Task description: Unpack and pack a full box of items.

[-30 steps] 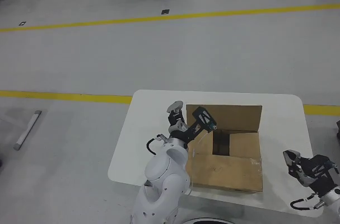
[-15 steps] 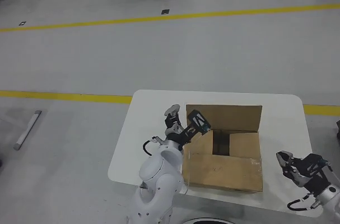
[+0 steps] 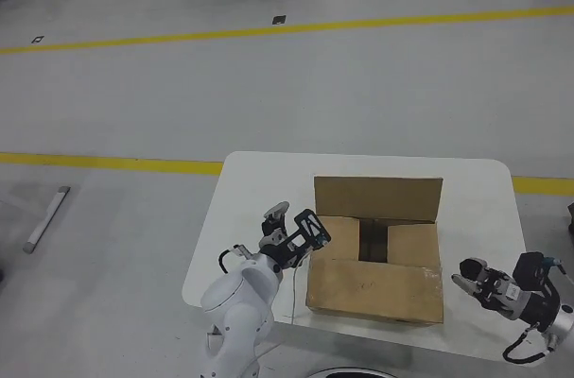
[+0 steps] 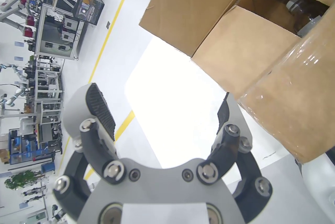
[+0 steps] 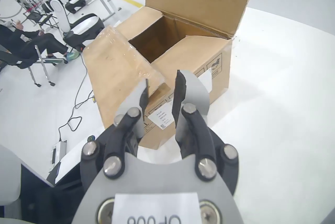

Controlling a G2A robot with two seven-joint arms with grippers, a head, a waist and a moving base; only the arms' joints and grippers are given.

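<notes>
Retreat: left tool (image 4: 162,102), wide and empty, has pulled back beside the box (image 3: 376,283); right tool (image 5: 163,81), narrowly parted, approaches; likely nothing unpacked.

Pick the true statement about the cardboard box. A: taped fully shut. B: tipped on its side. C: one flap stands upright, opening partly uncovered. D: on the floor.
C: on the cardboard box, the far flap stands upright and a dark gap shows between the folded side flaps.

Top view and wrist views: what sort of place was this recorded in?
Probably a robotics lab or workshop hall: yellow lines cross the grey floor, metal-framed workstations with screens stand behind, and other white robot arms are nearby. The brown cardboard box sits on a white table.
</notes>
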